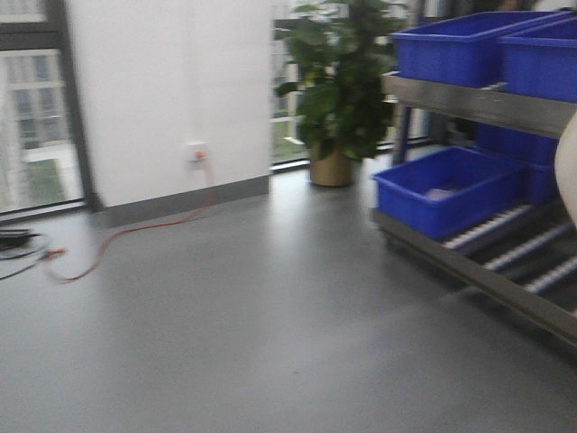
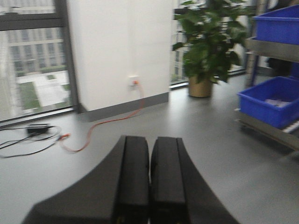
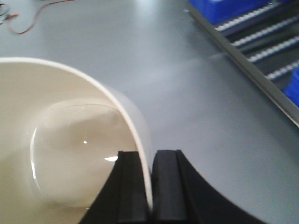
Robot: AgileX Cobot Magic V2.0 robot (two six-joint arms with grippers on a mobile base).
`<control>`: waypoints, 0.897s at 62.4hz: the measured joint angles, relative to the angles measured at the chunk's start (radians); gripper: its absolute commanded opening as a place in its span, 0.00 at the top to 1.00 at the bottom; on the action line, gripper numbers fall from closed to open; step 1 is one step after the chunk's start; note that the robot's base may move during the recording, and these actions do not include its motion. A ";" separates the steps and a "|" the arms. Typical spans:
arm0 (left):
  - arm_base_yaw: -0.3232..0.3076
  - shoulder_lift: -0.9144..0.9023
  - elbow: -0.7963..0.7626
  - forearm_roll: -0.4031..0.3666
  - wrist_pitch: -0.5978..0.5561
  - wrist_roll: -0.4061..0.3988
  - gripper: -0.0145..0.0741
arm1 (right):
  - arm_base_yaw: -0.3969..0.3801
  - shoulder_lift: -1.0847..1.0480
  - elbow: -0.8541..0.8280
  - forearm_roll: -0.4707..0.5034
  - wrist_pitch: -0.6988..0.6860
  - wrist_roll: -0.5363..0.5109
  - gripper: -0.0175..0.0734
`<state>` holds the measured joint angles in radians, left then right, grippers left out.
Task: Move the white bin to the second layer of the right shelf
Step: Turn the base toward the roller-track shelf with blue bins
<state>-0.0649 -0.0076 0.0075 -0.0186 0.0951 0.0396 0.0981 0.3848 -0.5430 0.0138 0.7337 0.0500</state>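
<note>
My right gripper (image 3: 150, 161) is shut on the rim of the white bin (image 3: 70, 140), one finger inside the wall and one outside, holding it above the grey floor. The bin is cream-white, glossy and empty; a sliver of it shows at the right edge of the front view (image 1: 568, 167). My left gripper (image 2: 149, 144) is shut and empty, pointing over the floor. The steel shelf stands to the right. A roller level with white rollers and a flat front bar (image 1: 532, 248) shows in the front view and in the right wrist view (image 3: 266, 32); I cannot tell which layer it is.
Blue crates sit on the shelf: two on the upper level (image 1: 455, 45) and several on the rollers (image 1: 446, 189). A potted plant (image 1: 338, 90) stands by the window. An orange cable (image 1: 135, 230) runs across the floor from a wall socket.
</note>
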 measured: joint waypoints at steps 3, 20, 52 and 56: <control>0.000 0.000 0.000 0.000 0.000 0.000 0.74 | 0.000 0.000 0.000 0.000 0.000 0.000 0.75; 0.000 0.000 0.000 0.000 0.000 0.000 0.74 | 0.000 0.000 0.000 0.000 0.000 0.000 0.75; 0.000 0.000 0.000 0.000 0.000 0.000 0.74 | 0.000 0.000 0.000 0.000 0.000 0.000 0.75; 0.000 0.000 0.000 0.000 0.000 0.000 0.74 | 0.000 0.000 0.000 0.000 0.000 0.000 0.75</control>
<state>-0.0649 -0.0076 0.0075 -0.0186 0.0951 0.0396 0.0981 0.3848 -0.5430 0.0138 0.7337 0.0500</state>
